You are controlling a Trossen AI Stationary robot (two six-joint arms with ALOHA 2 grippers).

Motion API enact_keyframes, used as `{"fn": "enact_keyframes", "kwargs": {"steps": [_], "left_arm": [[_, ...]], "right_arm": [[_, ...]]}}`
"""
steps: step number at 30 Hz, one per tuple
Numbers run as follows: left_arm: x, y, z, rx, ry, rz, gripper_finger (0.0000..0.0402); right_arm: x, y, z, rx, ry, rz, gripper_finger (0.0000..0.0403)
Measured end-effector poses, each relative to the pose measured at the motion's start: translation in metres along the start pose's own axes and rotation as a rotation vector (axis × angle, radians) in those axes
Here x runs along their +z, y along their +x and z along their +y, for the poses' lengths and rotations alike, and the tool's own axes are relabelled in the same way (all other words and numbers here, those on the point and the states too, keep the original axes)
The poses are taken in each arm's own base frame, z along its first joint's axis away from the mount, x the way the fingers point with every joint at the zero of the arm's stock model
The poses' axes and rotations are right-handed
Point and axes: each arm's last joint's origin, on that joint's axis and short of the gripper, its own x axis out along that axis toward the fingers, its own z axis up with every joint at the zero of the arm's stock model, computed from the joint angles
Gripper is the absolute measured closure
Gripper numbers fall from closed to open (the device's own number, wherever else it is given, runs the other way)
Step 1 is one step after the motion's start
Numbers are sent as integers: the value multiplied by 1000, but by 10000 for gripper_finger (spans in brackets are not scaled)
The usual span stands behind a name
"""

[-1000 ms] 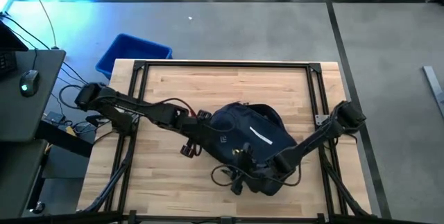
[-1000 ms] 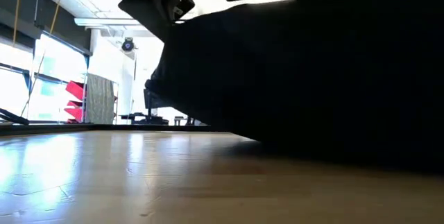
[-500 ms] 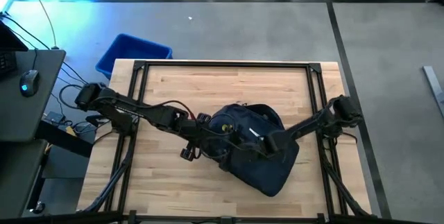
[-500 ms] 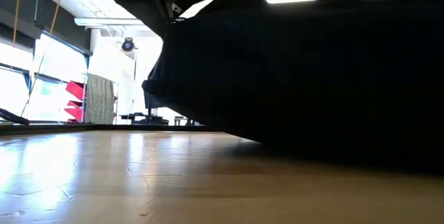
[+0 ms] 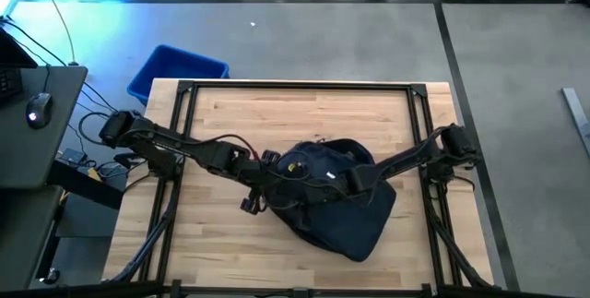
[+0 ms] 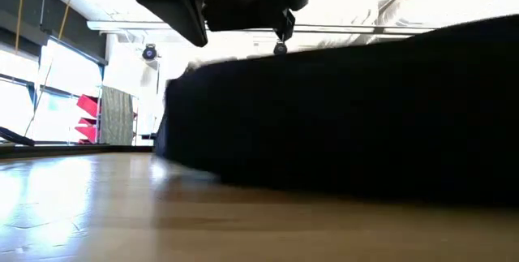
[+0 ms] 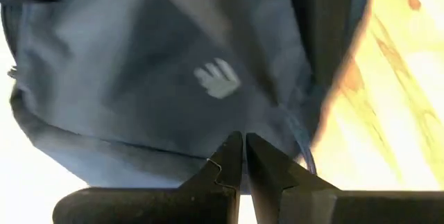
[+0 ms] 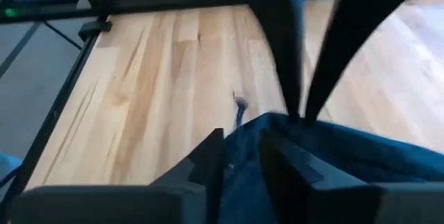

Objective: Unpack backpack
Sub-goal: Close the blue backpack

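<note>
The dark navy backpack [image 5: 346,210] lies on the wooden table, right of centre, and fills the low view [image 6: 340,124]. My left gripper [image 5: 275,176] reaches in from the left to the pack's left side. In its wrist view the fingers [image 7: 243,141] are shut above the fabric [image 7: 139,64], just below a pale logo [image 7: 218,80]. My right gripper [image 5: 323,183] reaches from the right over the pack's middle, close to the left gripper, with blue fabric [image 8: 333,154] below its fingers [image 8: 241,148]. A zipper pull [image 8: 239,104] shows just beyond them. My left gripper is shut above the pack's left side. Whether it has one layer, a fold or nothing at its fingertips, I cannot tell. It comes steeply down from the table's left. My right gripper holds nothing and is closing above the backpack, beside the zipper pull. It comes slanting down from the right. The pack lies on the table.
A bright blue bin [image 5: 175,69] stands on the floor beyond the table's far left corner. A black frame [image 5: 295,86] runs along the table's edges. Bare wood [image 5: 304,118] lies on the far side of the pack. A desk with a mouse [image 5: 37,109] stands to the left.
My right gripper has travelled from the backpack's near edge toward the far side and left, over the pack's middle, ending beside the left gripper. The strap loops at the pack's near left side no longer show. In the low view the pack's raised left part has sunk and spread leftward.
</note>
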Motion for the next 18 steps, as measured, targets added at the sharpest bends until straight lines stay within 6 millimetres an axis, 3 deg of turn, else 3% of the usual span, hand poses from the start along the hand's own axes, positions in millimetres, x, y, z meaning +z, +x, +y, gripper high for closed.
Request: {"fn": "enact_keyframes", "kwargs": {"steps": [6,18], "left_arm": [[0,1,0,3,-32,4,401],[-3,5,-2,-44,-19,38,399]], "right_arm": [[-1,0,5,-5,70,-10,397],[-26,-13,48,12,194,118,403]]}}
